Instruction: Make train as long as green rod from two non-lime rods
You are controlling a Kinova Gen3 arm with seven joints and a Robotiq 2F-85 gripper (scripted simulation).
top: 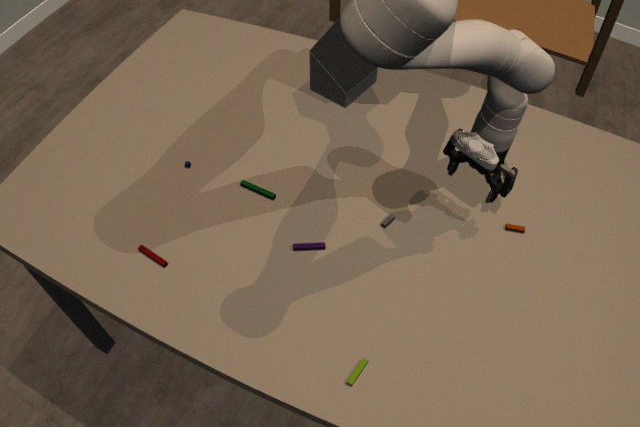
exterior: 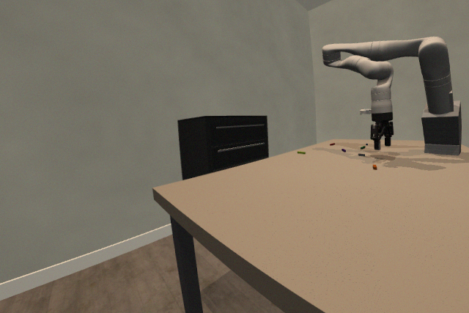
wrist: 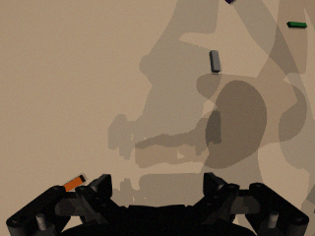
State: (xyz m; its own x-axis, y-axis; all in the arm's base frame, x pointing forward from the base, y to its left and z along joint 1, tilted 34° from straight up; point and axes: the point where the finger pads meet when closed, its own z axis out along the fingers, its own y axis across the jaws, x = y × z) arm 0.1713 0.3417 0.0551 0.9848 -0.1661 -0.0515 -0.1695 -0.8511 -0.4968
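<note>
My gripper [top: 471,184] [exterior: 382,145] [wrist: 157,185] is open and empty, hanging a little above the table between the grey rod and the orange rod. The orange rod [top: 514,227] [exterior: 374,166] [wrist: 74,183] lies to its right. The grey rod [top: 387,220] [exterior: 361,155] [wrist: 215,61] lies to its left. The purple rod [top: 308,246] [exterior: 343,149] lies further left. The green rod [top: 257,189] [exterior: 362,147] [wrist: 297,24] lies beyond it. The red rod [top: 152,255] [exterior: 332,144] lies near the left edge. A small blue rod [top: 187,164] lies at the far left.
A lime rod [top: 357,371] [exterior: 300,152] lies alone near the table's front edge. The arm's dark base block [top: 341,71] [exterior: 442,127] stands at the back of the table [top: 465,334]. A black drawer cabinet [exterior: 223,143] stands beyond the table.
</note>
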